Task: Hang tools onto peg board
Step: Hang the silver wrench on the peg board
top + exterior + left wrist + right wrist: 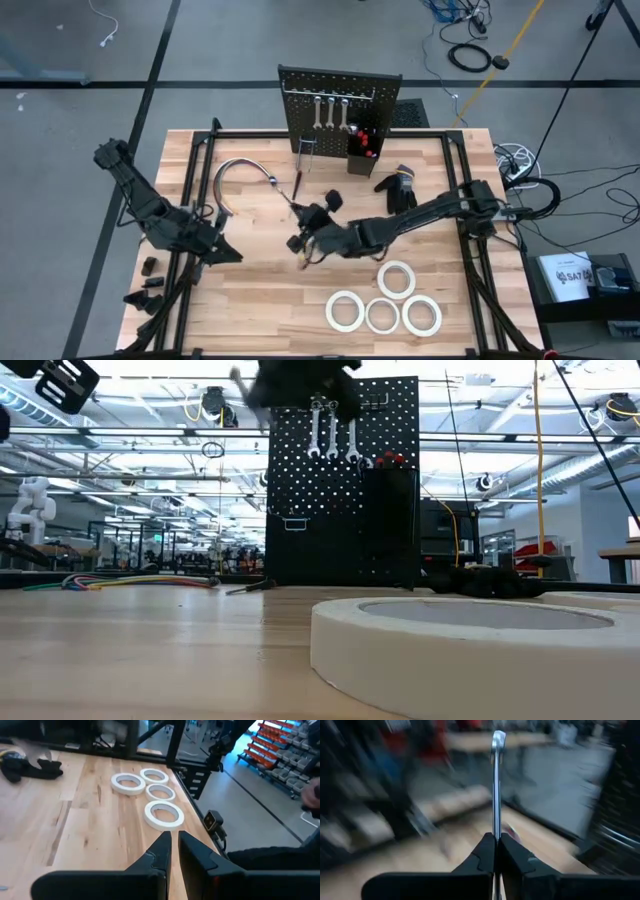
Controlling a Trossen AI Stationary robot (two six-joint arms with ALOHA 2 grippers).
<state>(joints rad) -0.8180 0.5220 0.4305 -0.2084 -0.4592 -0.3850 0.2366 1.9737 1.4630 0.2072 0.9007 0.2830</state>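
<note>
The black peg board (340,100) stands upright at the table's far edge. Three silver wrenches (331,112) hang from its hooks, and red-handled tools stand in its black bin (361,142). My right gripper (297,243) is over the table's middle, raised and shut on another silver wrench (497,785). A thin red-handled tool (294,186) lies on the wood in front of the board. Several white tape rolls (384,300) lie flat near the front right. My left gripper (175,840) waits at the left, shut with nothing between its fingers. My right gripper pinches the wrench's shank (496,831) between its two fingertips. The wrench runs on ahead in line with the fingers, and its ring end (498,740) is the free end. The fingers lie about level. The low view shows the gripper high, clear of the table.
A curved bundle of coloured wires lies left of the board. A black glove (397,190) lies right of centre. Small dark parts (150,285) sit by the front left corner. Black frame rails (190,200) run along both sides of the table.
</note>
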